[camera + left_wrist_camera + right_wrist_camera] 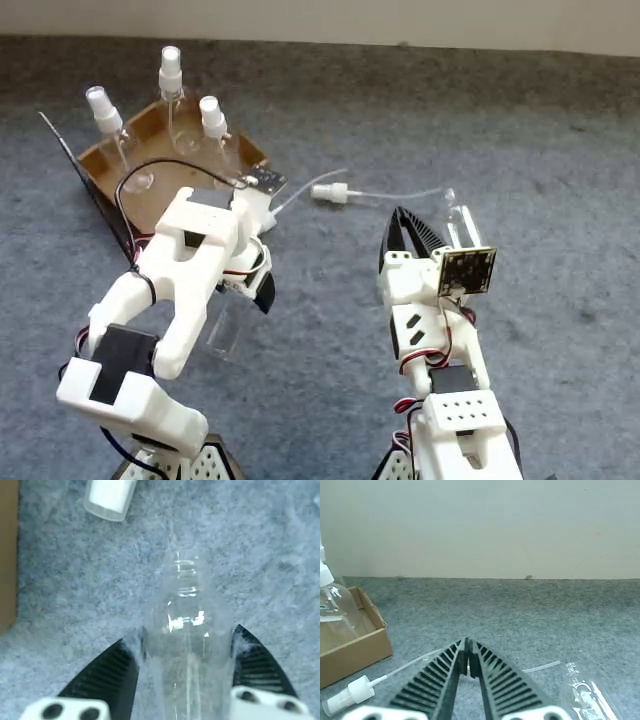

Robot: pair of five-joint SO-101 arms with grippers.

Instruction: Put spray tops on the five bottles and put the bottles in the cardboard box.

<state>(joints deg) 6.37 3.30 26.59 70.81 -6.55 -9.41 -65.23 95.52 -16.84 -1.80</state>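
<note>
1. Three capped bottles [172,95] stand in the cardboard box [97,155] at the far left of the high view, so by that count two are left to do. The left fingers [265,292] are down on a bare bottle [225,328] that lies on the desk just in front of the box. A loose spray top [330,192] lies between the arms. Its thin tube trails toward a second bare bottle [458,215], which lies just beside the right fingers [408,232].
2. From the left wrist, the left fingers [112,672] sit on both sides of the bare bottle [187,630] but are not yet closed on its body. Its open neck points away toward a white spray top [107,497] lying near the box wall.
3. From the right wrist, the right fingers [442,680] are pressed together with nothing between them. The loose spray top [350,694] lies near the box, and the second bare bottle [585,695] lies on the other side of the fingers.
4. The step in hand looks like capping the fourth bottle. The next move probably calls for the right fingers to open and take a spray top. They would then thread its tube into the neck while the left arm steadies the bottle.
5. The desk wears a grey, carpet-like cover, so a lying bottle should not roll far. A plain pale wall stands behind it.
</note>
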